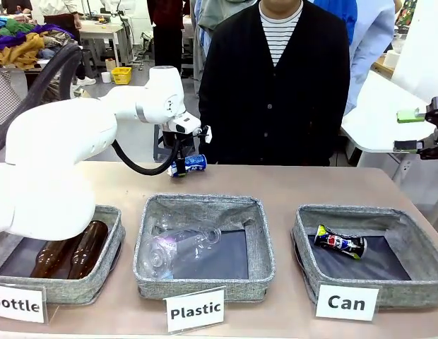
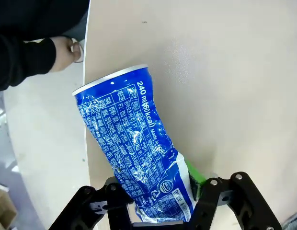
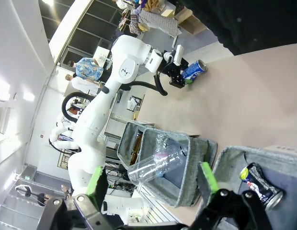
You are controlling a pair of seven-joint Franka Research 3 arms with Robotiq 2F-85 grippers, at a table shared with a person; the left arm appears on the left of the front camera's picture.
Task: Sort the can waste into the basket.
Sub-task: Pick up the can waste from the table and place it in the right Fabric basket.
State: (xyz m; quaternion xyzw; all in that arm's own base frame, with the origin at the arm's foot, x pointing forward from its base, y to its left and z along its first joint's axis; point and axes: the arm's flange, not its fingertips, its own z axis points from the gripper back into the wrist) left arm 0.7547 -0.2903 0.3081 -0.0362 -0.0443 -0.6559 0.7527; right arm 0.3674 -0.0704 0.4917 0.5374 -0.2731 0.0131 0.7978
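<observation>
Front view: left gripper (image 1: 181,168) clamps the crushed blue can (image 1: 190,164) at the table's far side, long axis level, left of the grey fabric basket (image 1: 417,263) holding the dark can (image 1: 340,242).
Left wrist view: dented foil-thin can juts beyond the fingers.
Right wrist view: right gripper (image 3: 153,184) wide, empty.

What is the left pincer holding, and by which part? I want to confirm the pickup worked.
The left pincer grips the blue crushed can at one crumpled end; the can's other end points away from it.

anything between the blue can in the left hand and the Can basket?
Front view: bare tabletop separates the blue can from the Can basket. The Plastic bin sits below that line.
</observation>
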